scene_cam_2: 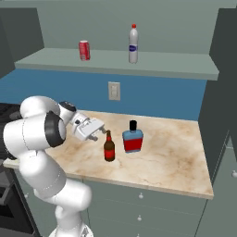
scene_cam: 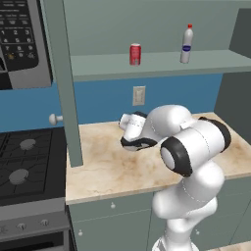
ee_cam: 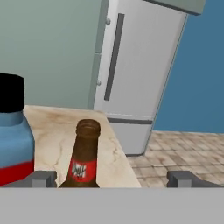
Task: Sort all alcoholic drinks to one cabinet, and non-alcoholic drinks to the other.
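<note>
Jaws stand apart with the beer bottle (ee_cam: pixel 84 157) upright just ahead of them on the tabletop (scene_cam_2: pixel 171 152), flat bottle (scene_cam_2: pixel 133 137) just beside, nothing clamped.

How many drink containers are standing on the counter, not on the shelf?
2: the brown beer bottle near the gripper, and the flat red-and-blue bottle just right of it. The arm could hide others.

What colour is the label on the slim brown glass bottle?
Red, with small white lettering, on the slim brown glass bottle; clearest in the hand view.
</note>
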You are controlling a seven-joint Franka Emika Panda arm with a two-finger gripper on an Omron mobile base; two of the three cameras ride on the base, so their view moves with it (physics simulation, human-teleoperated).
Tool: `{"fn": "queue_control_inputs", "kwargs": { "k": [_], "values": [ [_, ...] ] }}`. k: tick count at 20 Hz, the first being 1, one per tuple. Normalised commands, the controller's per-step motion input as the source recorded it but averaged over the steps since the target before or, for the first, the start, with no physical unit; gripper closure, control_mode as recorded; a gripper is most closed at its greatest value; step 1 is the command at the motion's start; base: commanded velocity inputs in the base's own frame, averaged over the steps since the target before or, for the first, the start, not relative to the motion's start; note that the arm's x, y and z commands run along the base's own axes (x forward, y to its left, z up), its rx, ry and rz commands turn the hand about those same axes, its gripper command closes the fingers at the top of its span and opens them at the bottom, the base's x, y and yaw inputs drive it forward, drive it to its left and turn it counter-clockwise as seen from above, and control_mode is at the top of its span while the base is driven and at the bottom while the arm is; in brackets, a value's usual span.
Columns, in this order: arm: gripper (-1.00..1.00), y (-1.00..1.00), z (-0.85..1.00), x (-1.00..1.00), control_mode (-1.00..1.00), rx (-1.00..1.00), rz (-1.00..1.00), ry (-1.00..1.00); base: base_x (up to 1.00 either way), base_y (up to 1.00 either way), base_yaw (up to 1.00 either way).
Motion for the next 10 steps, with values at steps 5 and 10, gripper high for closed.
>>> {"fn": "queue_control_inputs", "kwargs": {
  "k": [5,10],
  "values": [
    [-1.00,-0.07,-0.11,0.11,-1.00,0.00,0.00,0.00,0.00,0.00,0.00],
    [-1.00,-0.06,-0.10,0.12,-1.00,0.00,0.00,0.00,0.00,0.00,0.00]
  ]
}}
